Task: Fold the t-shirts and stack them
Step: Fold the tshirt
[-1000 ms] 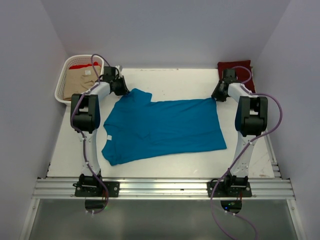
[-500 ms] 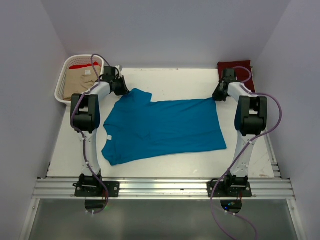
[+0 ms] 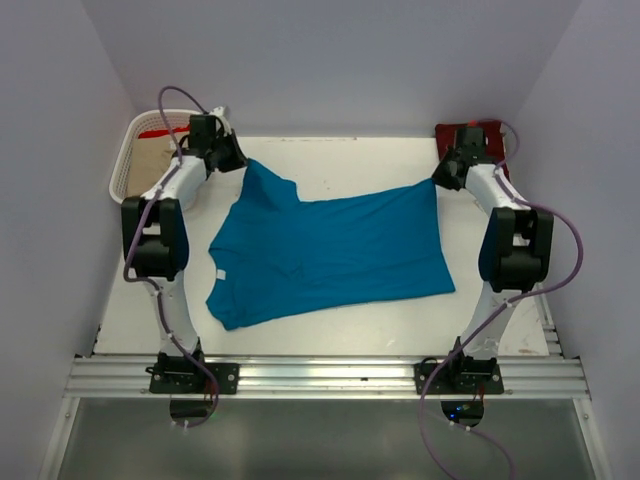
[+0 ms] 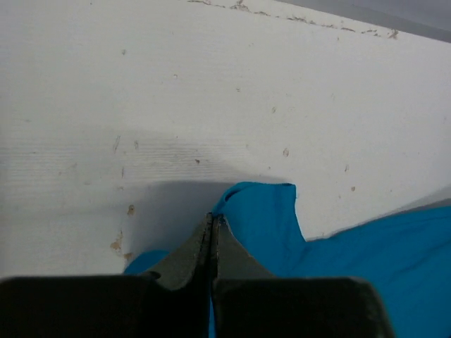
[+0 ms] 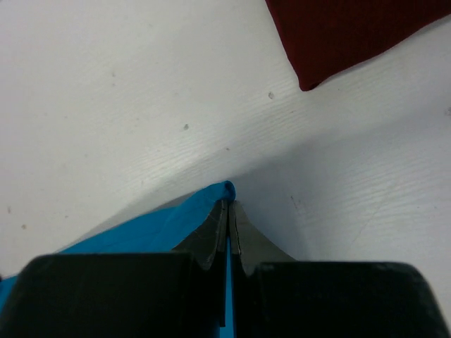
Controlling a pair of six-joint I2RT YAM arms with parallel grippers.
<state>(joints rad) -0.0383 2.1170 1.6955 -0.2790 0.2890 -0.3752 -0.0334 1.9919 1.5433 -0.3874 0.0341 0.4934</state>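
Lying spread on the white table [image 3: 350,160] in the top view, the teal-blue cloth t-shirt [image 3: 330,255] had its far corners lifted by the left claw [image 3: 237,160] and right claw [image 3: 440,180]. In the left wrist view, the left claw [image 4: 213,220] was clamped tight on a teal-blue corner. In the right wrist view, the right claw [image 5: 229,205] pinched the hem, near a dark maroon folded shirt [image 5: 338,35]

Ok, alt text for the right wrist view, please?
The right gripper is shut on a corner of the teal-blue t-shirt, over the white table. A dark maroon t-shirt lies at the top right, apart from the teal one.
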